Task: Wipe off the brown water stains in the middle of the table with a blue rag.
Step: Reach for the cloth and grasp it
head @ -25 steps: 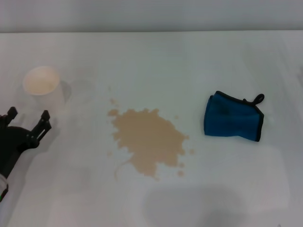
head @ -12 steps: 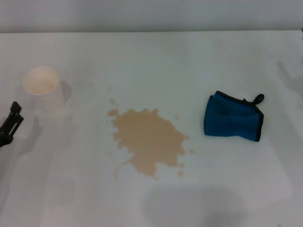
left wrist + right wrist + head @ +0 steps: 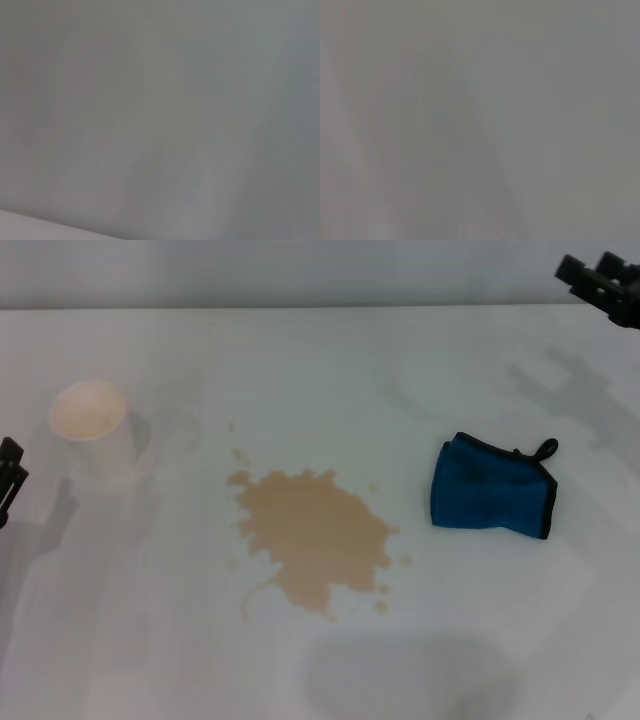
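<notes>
Blue rag right of brown stains, apart.

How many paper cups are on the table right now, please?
1: the white paper cup stands on the table at the robot's left, apart from the brown water stains.

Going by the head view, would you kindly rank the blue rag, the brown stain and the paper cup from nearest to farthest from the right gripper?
From the right gripper, at the table's far right corner:
1. The blue rag, on the right side, below the gripper.
2. The brown water stains, mid-table.
3. The white paper cup, far left, near the left gripper.
</notes>
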`<state>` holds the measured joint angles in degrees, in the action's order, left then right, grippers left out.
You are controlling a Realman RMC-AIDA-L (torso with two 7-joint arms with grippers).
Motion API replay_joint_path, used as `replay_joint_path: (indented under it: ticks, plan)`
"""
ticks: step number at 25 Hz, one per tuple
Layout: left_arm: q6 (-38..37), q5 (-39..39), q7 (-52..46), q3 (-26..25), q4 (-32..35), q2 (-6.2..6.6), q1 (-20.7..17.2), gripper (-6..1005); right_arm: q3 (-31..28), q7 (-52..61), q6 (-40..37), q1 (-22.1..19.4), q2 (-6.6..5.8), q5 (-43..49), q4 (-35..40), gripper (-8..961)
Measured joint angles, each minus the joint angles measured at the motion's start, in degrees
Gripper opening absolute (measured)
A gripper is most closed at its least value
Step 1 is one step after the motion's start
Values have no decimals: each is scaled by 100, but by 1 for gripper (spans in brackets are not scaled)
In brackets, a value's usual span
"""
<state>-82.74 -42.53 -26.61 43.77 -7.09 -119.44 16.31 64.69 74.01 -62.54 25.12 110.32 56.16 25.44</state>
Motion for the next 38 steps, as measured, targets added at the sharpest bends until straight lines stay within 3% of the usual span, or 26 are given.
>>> replay_joint_path:
  ticks: [10, 14, 17, 21, 26, 30, 35, 38]
  plan:
    - [-6, 0, -2, -1, 6, -1, 47, 890, 37, 2824, -681, 1024, -691, 3072, 516, 827]
    - [-6, 0, -3, 0, 6, 0, 54, 890, 45, 3522, -1061, 1391, -802, 4146, 841, 826]
    - [-6, -1, -3, 1, 6, -1, 53, 890, 49, 4014, -1390, 1632, -810, 4870, 1232, 826]
    - [-5, -1, -2, 0, 6, 0, 52, 889, 60, 4682, -1959, 1957, -668, 5969, 1963, 826]
    - [-5, -1, -3, 0, 6, 0, 85, 890, 69, 5298, -2665, 2425, -292, 7698, 2735, 825]
    - [-5, -19, -2, 1, 6, 0, 141, 890, 101, 5456, -3055, 2766, 44, 8723, 2845, 825]
    - [-5, -43, -2, 4, 6, 0, 153, 889, 575, 5611, -2899, 3028, 453, 9807, 2692, 824]
    - [-5, -43, -2, 17, 6, -2, 151, 889, 1155, 5834, -2570, 3066, 518, 9983, 2527, 824]
